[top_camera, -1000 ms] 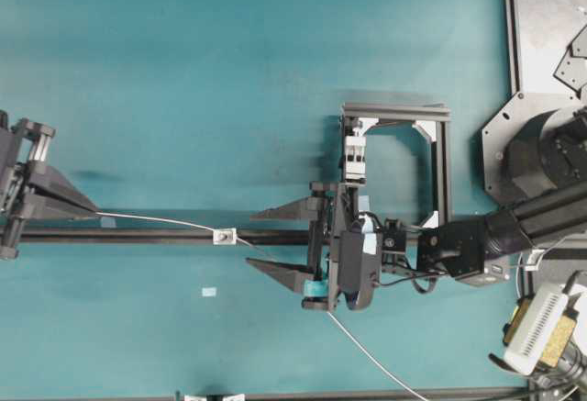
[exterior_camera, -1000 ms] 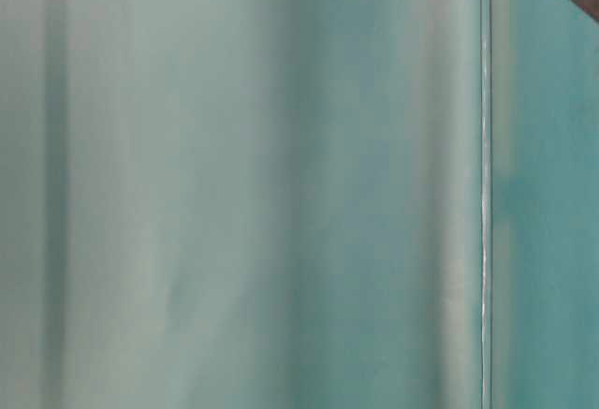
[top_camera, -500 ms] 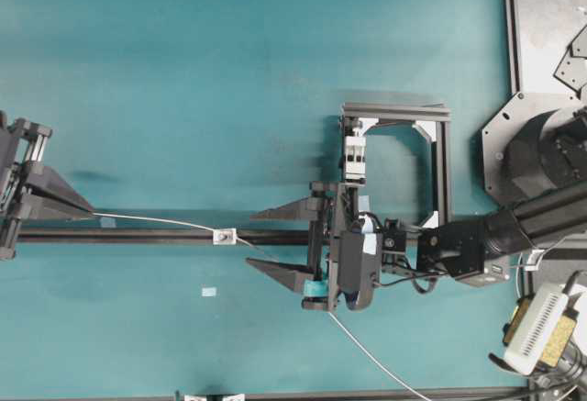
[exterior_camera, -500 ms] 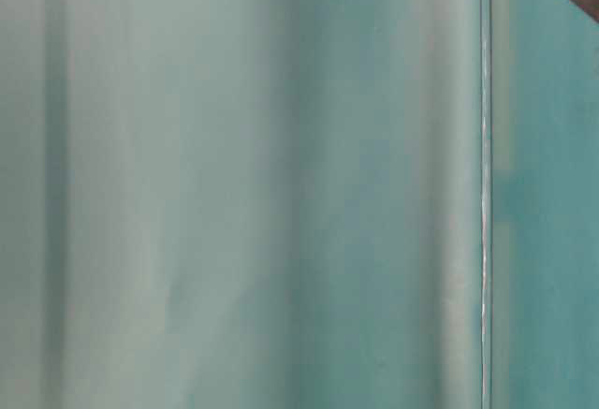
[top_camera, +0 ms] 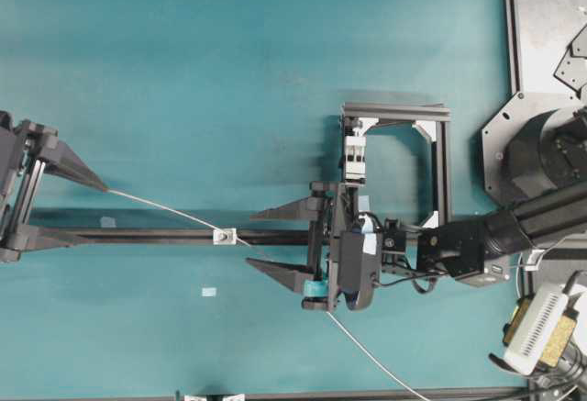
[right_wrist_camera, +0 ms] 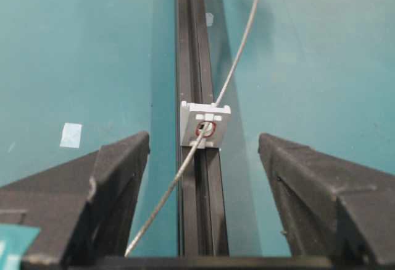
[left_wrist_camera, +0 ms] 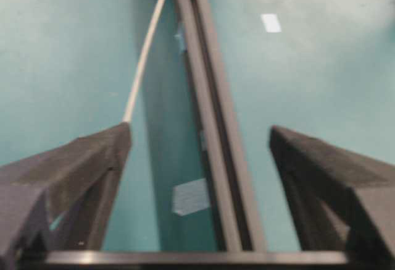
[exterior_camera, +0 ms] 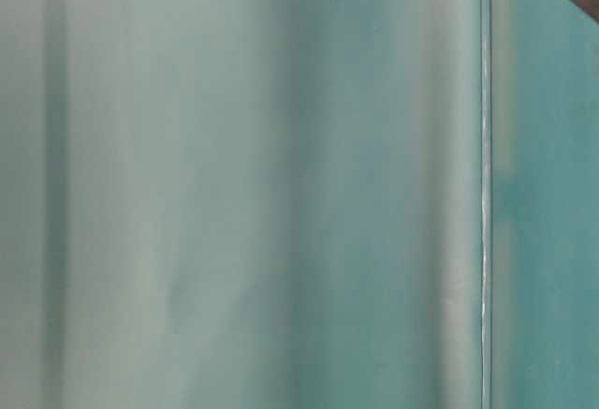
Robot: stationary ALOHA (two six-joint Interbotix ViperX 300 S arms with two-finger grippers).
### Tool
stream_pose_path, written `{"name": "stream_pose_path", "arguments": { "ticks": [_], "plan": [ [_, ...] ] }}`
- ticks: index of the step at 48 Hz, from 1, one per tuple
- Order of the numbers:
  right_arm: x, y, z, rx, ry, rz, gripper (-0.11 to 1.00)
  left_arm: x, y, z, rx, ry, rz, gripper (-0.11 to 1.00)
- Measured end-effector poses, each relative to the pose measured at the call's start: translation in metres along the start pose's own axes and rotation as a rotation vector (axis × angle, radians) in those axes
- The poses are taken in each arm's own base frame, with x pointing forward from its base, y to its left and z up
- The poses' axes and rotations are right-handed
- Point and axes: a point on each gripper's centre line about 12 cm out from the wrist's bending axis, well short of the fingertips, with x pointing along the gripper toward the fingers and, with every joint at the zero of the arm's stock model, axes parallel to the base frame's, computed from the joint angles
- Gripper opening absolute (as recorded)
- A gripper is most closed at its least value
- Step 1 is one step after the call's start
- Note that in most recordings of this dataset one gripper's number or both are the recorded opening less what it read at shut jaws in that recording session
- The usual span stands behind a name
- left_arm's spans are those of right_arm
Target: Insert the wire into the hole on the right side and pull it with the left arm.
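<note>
Since the earlier frame the left gripper [top_camera: 81, 208] has spread wide, releasing the wire [top_camera: 165, 208], whose end now lies against the upper finger [top_camera: 78, 170]. The wire passes through the hole [right_wrist_camera: 205, 128] in the block [top_camera: 224, 235] on the black rail [top_camera: 147, 235]. The right gripper [top_camera: 259, 240] stands open, empty. The table-level view is blurred teal only.

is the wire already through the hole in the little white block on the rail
Yes: in the right wrist view the wire enters the hole in the block and runs on beyond it along the rail.
</note>
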Motion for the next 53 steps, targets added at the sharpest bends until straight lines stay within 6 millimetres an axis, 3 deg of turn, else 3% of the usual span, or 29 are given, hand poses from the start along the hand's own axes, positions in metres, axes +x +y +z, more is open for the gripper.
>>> {"name": "stream_pose_path", "arguments": {
  "ticks": [15, 31, 53],
  "plan": [
    [-0.008, -0.003, 0.012, 0.013, -0.023, 0.005, 0.8, -0.001, 0.009, 0.004, -0.003, -0.015, 0.031, 0.81],
    [-0.021, -0.022, 0.029, 0.056, -0.054, -0.022, 0.8, -0.004, 0.022, 0.01, -0.023, -0.04, 0.074, 0.81],
    [-0.026, -0.034, 0.053, 0.185, -0.109, -0.054, 0.8, -0.026, 0.026, 0.023, -0.014, -0.093, 0.094, 0.81]
  ]
}}
